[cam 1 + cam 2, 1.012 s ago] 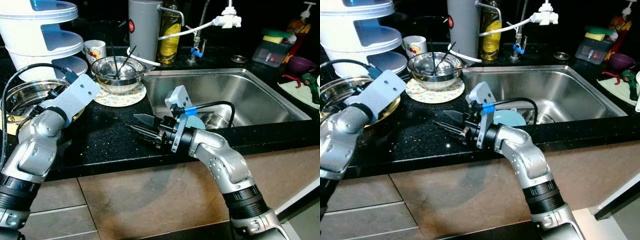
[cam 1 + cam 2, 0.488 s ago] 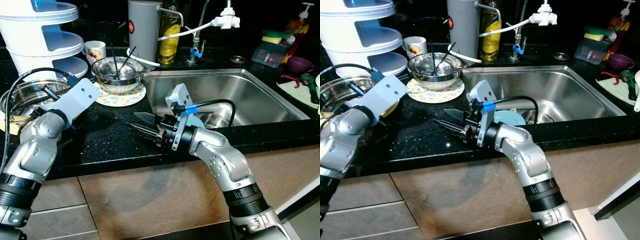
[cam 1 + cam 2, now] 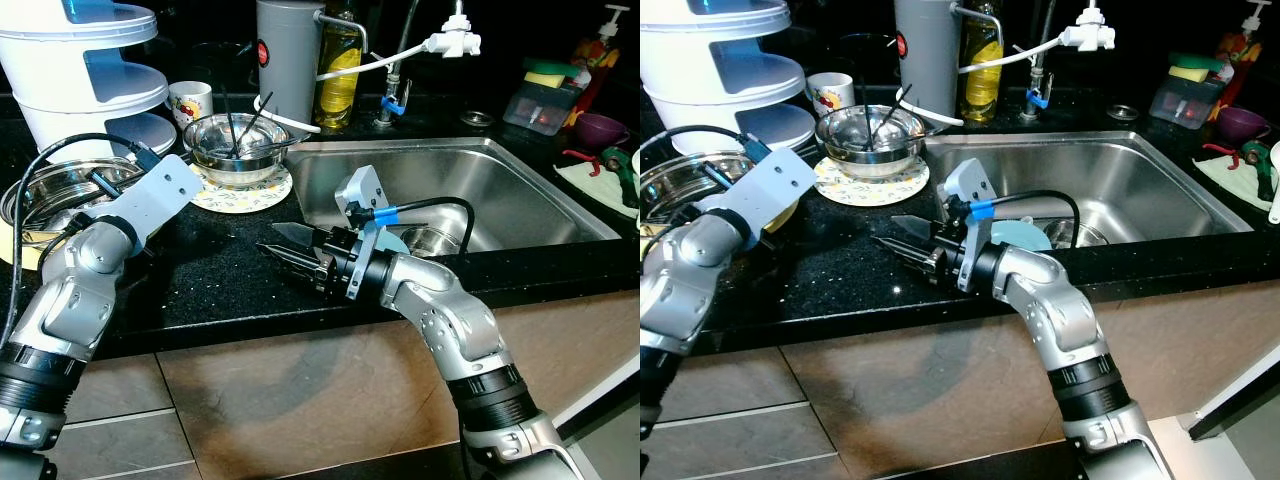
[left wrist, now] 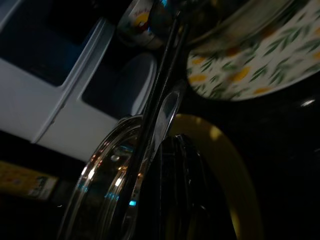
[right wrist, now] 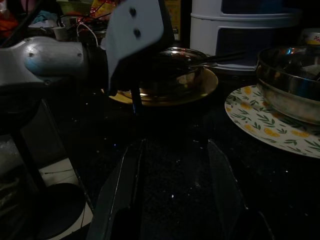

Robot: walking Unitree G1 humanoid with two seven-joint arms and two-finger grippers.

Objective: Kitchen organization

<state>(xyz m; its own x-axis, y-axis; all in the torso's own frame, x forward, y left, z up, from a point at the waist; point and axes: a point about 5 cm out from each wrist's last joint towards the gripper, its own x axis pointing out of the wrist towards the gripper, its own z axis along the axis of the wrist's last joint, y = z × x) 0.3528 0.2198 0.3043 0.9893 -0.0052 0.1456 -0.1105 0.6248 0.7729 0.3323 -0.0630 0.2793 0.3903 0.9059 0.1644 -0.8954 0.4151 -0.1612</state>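
Note:
My right gripper [image 3: 268, 238] hovers open just above the black counter [image 3: 215, 275], left of the sink, fingers pointing left with nothing between them. The right wrist view has its two fingers [image 5: 122, 190] spread over bare counter. My left gripper [image 4: 172, 170] reaches into a steel bowl [image 3: 55, 185] that sits on a yellow plate [image 5: 200, 87] at the counter's left; its wrist hides the fingers. A long utensil [image 4: 160, 100] lies across that bowl's rim. Further back, a second steel bowl [image 3: 235, 148] holding chopsticks rests on a floral plate [image 3: 245, 195].
A white tiered container [image 3: 85, 70], a mug [image 3: 188, 100], a grey jug [image 3: 288, 60] and an oil bottle [image 3: 340, 70] line the back. The steel sink [image 3: 500, 180] holds a blue plate [image 3: 390, 240] and a small bowl [image 3: 435, 240]. Sponges and bottles sit far right.
My right gripper has barely moved, still open. The left arm has shifted only a little at the bowl.

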